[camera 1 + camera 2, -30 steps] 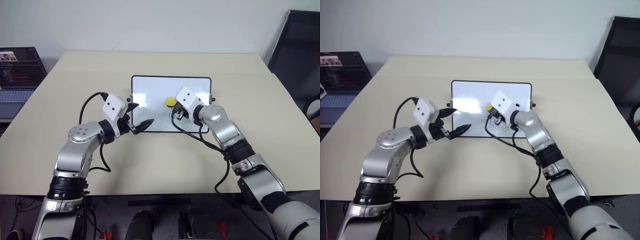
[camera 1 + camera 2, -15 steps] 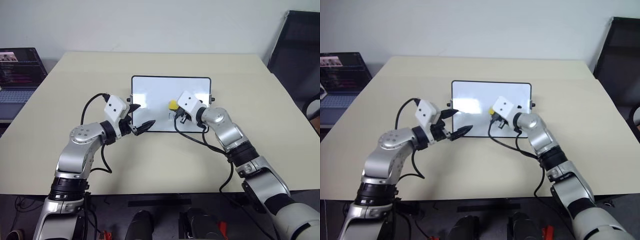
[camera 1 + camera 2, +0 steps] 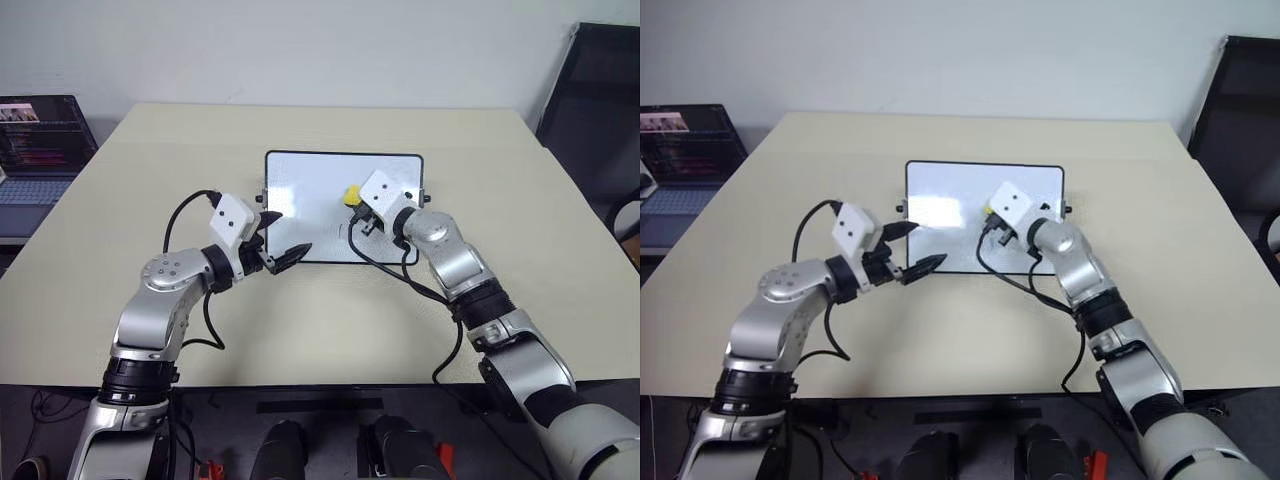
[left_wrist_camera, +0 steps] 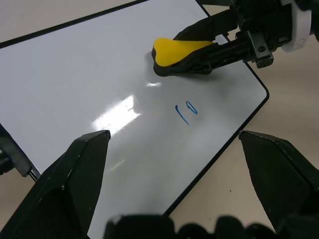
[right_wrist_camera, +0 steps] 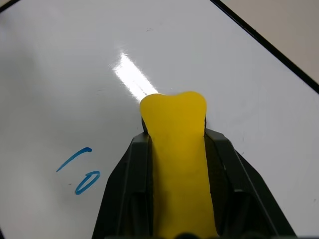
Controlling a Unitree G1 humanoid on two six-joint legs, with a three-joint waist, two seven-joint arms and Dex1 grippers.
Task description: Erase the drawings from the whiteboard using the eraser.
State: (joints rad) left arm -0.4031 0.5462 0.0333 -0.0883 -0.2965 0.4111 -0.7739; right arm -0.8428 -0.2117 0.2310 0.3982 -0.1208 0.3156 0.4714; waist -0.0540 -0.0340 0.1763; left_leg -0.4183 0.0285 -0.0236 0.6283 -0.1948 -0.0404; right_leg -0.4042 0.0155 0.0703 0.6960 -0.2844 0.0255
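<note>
The left gripper hovers with jaws spread wide over the near left edge of the whiteboard, which lies on the table. The right gripper clamps the yellow eraser, pressed against the board beside a blue "10" drawing.

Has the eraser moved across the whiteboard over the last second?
Yes. The eraser, clamped in the right gripper, has shifted toward the whiteboard's right side and slightly toward its far edge.
</note>
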